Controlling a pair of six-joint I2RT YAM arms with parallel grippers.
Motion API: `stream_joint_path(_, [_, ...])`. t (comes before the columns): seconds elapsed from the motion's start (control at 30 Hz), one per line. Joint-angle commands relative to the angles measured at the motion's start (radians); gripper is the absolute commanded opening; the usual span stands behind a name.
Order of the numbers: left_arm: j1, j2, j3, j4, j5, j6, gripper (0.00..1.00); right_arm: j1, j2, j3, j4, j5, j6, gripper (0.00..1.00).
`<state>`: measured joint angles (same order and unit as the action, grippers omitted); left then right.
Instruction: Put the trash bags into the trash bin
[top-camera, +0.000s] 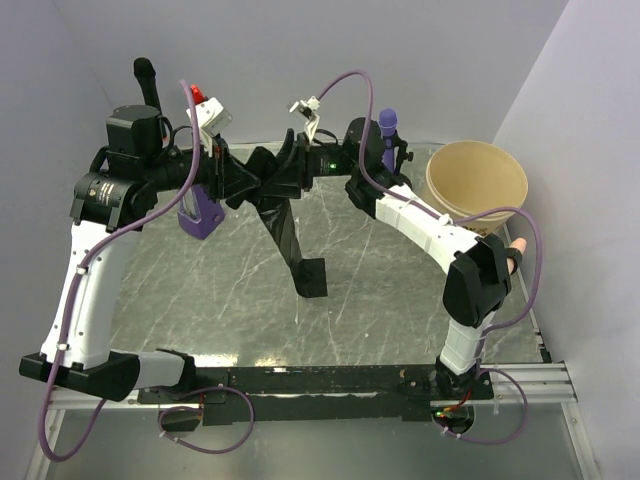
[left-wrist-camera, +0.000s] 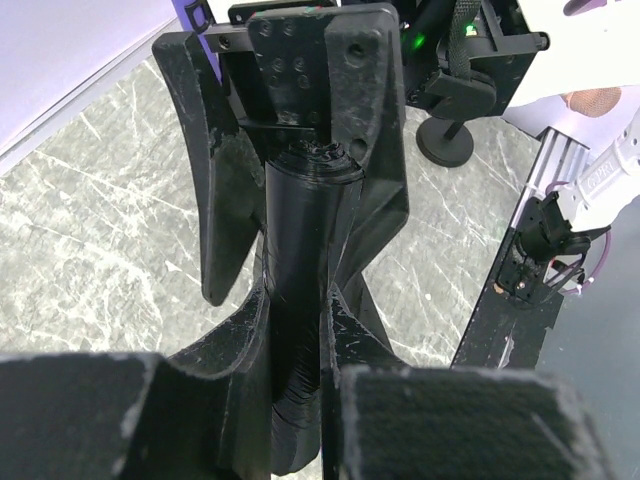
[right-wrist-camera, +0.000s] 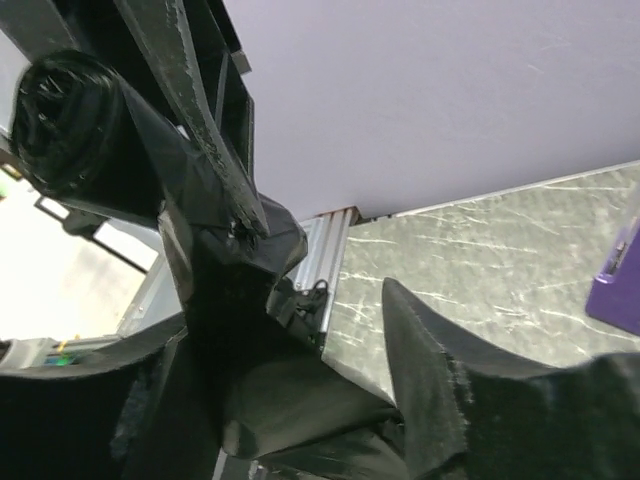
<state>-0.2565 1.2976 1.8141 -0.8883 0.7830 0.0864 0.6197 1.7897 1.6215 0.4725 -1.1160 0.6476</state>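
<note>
The left gripper (top-camera: 250, 185) clamps the roll of trash bags (left-wrist-camera: 300, 250) in mid-air, well apart from the trash bin (top-camera: 475, 185), but the jaws of the right gripper (top-camera: 283, 165) stand apart, so the dangling tail (top-camera: 300, 250) may slip uncaught

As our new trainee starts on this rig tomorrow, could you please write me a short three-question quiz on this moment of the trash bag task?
1. True or false: the round tan plastic bucket already holds a black bag.
2. The left hand is: A, open and empty; B, shut on the glossy black roll of plastic trash bags; C, pressing on the bucket.
3. On which of the robot's own sides does the bucket stand?
Key: 1 false; 2 B; 3 its right, at the far corner.
</note>
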Motion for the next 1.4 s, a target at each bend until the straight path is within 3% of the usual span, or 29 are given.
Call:
stream_joint_path(0.0, [0.003,-0.004,0.007,0.025,0.025,-0.016,0.01,0.003,0.007,0.069,0.141,-0.030,0.066,0.57])
stream_joint_path(0.37, [0.014,0.003,0.005,0.040,0.022,-0.030,0.01,0.006,0.028,0.090,0.190,-0.053,0.098,0.31])
stream_joint_path(0.5, [0.019,0.006,0.011,0.048,0.012,-0.040,0.01,0.008,0.039,0.090,0.210,-0.094,0.103,0.00])
stream_joint_path(0.6, [0.019,0.009,0.008,0.058,-0.005,-0.054,0.00,0.006,0.030,0.074,0.277,-0.108,0.147,0.00])
stream_joint_path(0.77, [0.023,0.019,-0.027,0.097,-0.030,-0.124,0.01,0.018,0.022,0.113,0.553,-0.162,0.349,0.00])
stream_joint_path(0.97, [0.102,0.118,-0.013,0.222,0.076,-0.244,0.01,0.037,0.007,0.175,0.830,-0.121,0.604,0.00])
stream_joint_path(1.17, [0.154,0.262,0.112,0.253,0.148,-0.284,0.01,0.032,-0.013,0.227,0.963,-0.084,0.692,0.00])
stream_joint_path(1.37, [0.203,0.315,0.103,0.285,0.271,-0.329,0.01,0.011,-0.055,0.230,0.986,-0.090,0.702,0.00])
